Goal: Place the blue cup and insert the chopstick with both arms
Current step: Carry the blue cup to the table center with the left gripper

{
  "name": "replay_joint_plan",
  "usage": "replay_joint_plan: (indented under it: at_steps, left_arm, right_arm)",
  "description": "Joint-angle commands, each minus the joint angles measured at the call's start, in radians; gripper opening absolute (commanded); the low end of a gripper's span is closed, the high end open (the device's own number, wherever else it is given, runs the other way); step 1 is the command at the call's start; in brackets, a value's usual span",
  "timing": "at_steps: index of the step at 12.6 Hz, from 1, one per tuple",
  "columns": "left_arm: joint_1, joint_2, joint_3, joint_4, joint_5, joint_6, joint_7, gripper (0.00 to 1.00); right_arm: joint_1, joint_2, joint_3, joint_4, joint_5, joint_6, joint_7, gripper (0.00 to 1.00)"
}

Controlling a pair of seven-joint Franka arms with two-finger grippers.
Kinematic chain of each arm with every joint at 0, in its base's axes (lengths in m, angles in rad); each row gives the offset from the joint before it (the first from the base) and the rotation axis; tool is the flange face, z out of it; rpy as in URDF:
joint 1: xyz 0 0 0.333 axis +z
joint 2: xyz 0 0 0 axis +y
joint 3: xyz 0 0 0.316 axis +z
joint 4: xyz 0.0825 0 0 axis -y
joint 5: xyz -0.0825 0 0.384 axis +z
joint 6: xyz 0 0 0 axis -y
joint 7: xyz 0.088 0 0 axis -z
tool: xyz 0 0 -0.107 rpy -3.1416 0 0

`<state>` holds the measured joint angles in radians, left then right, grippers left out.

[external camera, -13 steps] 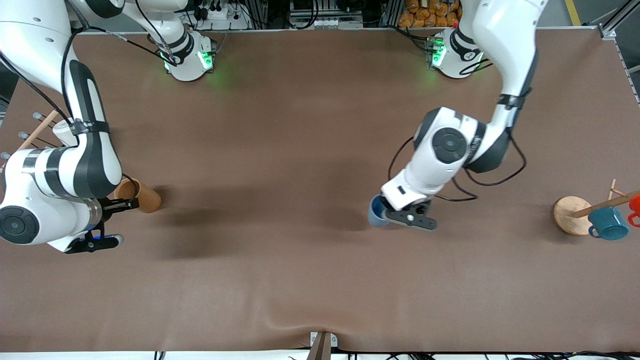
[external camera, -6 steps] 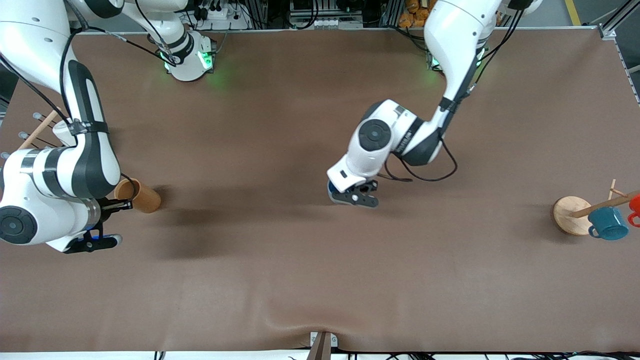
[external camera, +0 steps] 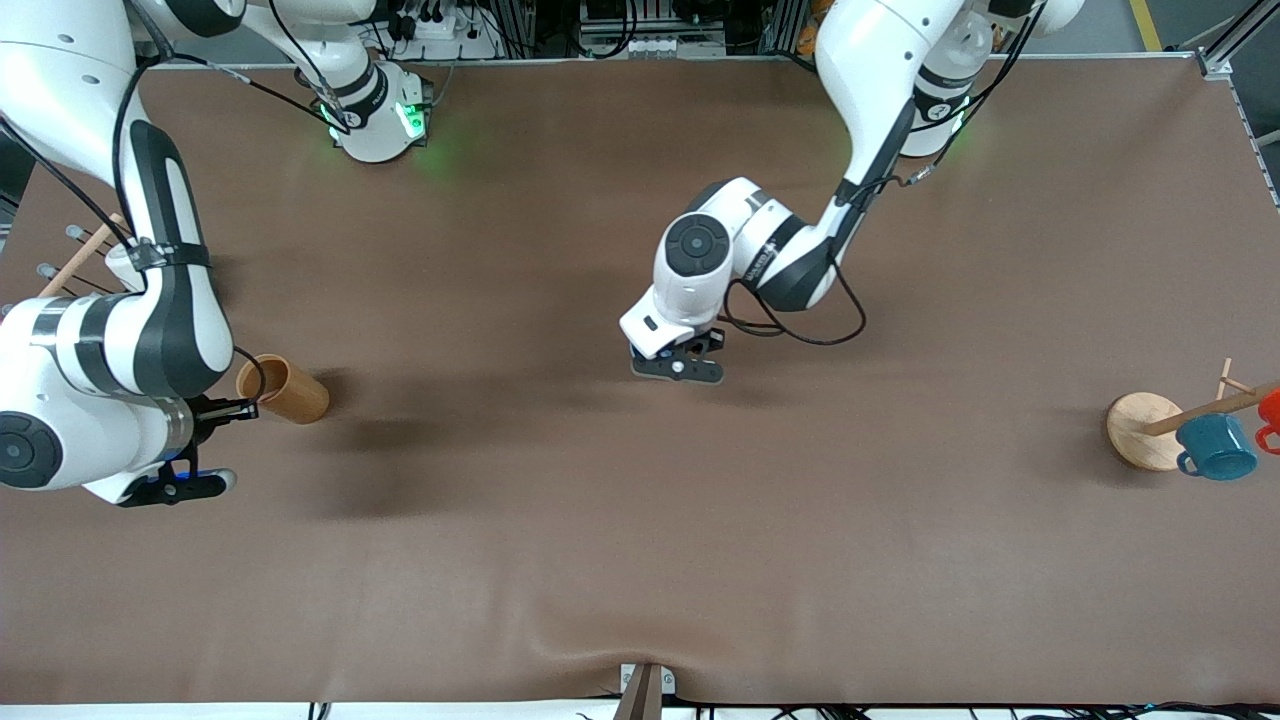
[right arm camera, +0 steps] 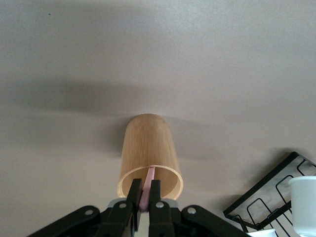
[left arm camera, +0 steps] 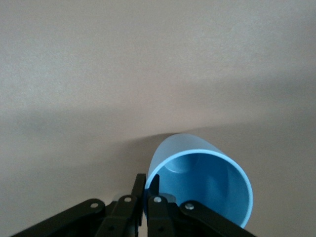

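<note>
Cup and chopstick, each pinched in its own gripper.

We see the blue cup (left arm camera: 200,185) held by its rim in the left gripper (left arm camera: 146,190), whose fingers (left arm camera: 139,190) pinch one wall of the cup, one finger outside and one inside; the cup hangs over the middle of the brown table (external camera: 560,520), hidden under the left arm's wrist in the front view. The pink chopstick (right arm camera: 147,190) sits clamped between the narrow fingers of the right gripper (right arm camera: 145,195), its free end reaching into the mouth of the wooden cup (right arm camera: 148,155). That wooden cup (external camera: 283,389) stands at the right arm's end of the table, just beside the right gripper (external camera: 228,410). At the left arm's end, a teal mug (external camera: 1216,447) hangs on a wooden mug stand (external camera: 1142,431).
</note>
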<state>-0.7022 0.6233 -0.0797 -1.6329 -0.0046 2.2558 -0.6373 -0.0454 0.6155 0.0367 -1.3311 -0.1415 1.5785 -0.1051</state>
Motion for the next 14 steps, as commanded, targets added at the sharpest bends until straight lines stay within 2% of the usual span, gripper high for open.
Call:
replay_joint_plan:
  at_steps: [1,2,3,4,8,12,14]
  left_arm:
    - [-0.029,0.026,0.011,0.025,-0.003,-0.01,-0.05,0.0]
    - [-0.03,0.024,0.009,0.027,-0.003,-0.01,-0.062,0.07]
    - [-0.03,0.023,0.011,0.027,-0.003,-0.01,-0.065,0.94]
    - [-0.03,0.021,0.011,0.027,-0.003,-0.01,-0.065,1.0]
    - [-0.013,-0.045,0.024,0.028,-0.003,-0.021,-0.064,1.0]
    - [0.085,-0.199,0.023,0.03,0.0,-0.143,-0.059,1.0]
    - [0.147,-0.266,0.024,0.068,0.017,-0.249,-0.055,1.0]
  right_arm:
    - [-0.013,-0.019,0.009,0.016,0.0,-0.018,-0.031,0.0]
    - [-0.011,-0.025,0.008,0.016,0.0,-0.02,-0.033,0.0]
    - [-0.013,-0.036,0.008,0.018,0.0,-0.023,-0.034,0.0]
    - [-0.014,-0.04,0.008,0.018,-0.003,-0.038,-0.042,0.0]
    - [0.001,-0.042,0.017,0.09,-0.003,-0.123,-0.039,0.0]
    - [0.002,-0.049,0.034,0.11,-0.003,-0.126,-0.044,0.0]
    - [0.007,-0.074,0.034,0.118,-0.004,-0.126,-0.045,0.0]
